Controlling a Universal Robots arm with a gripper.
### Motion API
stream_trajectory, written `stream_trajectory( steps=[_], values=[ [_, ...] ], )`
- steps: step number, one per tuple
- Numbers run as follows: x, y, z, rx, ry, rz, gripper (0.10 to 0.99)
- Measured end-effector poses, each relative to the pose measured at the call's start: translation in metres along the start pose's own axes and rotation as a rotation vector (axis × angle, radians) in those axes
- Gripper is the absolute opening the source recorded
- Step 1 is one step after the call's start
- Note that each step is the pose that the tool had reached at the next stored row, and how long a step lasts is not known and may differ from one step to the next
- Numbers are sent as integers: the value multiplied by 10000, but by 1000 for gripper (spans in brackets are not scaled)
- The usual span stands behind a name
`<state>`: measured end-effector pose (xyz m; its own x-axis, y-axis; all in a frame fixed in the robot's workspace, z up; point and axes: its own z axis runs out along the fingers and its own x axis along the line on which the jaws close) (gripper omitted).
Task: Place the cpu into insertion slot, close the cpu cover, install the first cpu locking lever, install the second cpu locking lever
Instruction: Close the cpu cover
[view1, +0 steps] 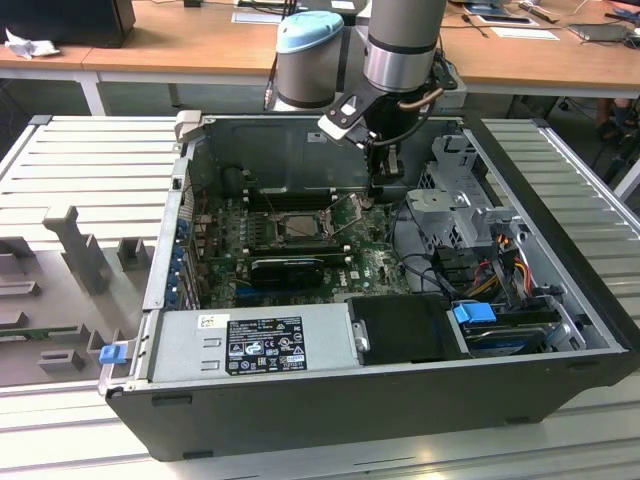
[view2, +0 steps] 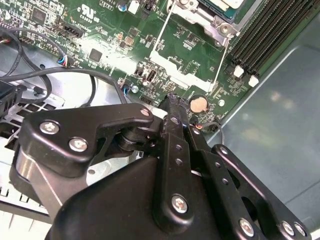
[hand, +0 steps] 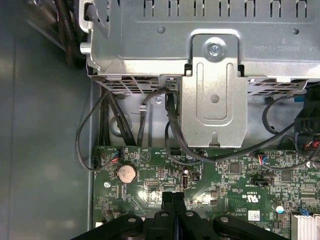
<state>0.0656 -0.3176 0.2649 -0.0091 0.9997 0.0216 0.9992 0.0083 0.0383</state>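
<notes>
Wooden desks (view1: 180, 45) run along the back of the room. In front of them a ribbed pale table (view1: 90, 160) carries an open computer case (view1: 400, 410) lying on its side.

The insertion slot (view1: 297, 224) sits in the green motherboard (view1: 375, 265), about the middle of the case. The cpu cover (view1: 275, 222) stands open, tilted up off it, as a silvery frame. In the second wrist view the slot (view2: 215, 7) shows at the picture's edge. A pale surface shows in the slot there, but I cannot tell whether it is the cpu.

The open cover reaches out from the slot toward the end effector, with thin sides and a pale metal strip (view2: 175, 70) at its end. In the exterior view it seems tilted up off the board.

The arm (view1: 400, 40) comes down into the case. Its end effector (view1: 384, 188) hangs near the slot, on the exterior view's right of it. In both wrist views the end effector (view2: 172, 102) (hand: 173, 196) is clenched, its black fingers (view2: 176, 125) pressed side by side with nothing visible between them. The tips are low over the board, farther from the slot than the open cover's outer edge and just beside a coin cell battery (view2: 198, 103).

Long black memory slots (view2: 265, 35) run right beside the slot. A long black card (view1: 288, 268) lies on the slot's other side, toward the power supply (view1: 250, 345). Beyond the end effector from the slot stands a grey metal drive cage (hand: 215, 100), with dark cables (hand: 85, 135) looping under it.
</notes>
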Motion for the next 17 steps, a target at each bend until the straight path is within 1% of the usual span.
stream_trajectory(
  steps=[3,5,13,15,16,17],
  values=[
    [0,0,12,1,2,0,106],
    [-1,-1,33,2,1,0,106],
    [-4,-7,193,2,2,0,106],
    [-5,-8,202,29,-1,0,106],
    [-5,-8,202,95,0,2,106],
    [-3,-22,204,113,4,5,106]
  ],
)
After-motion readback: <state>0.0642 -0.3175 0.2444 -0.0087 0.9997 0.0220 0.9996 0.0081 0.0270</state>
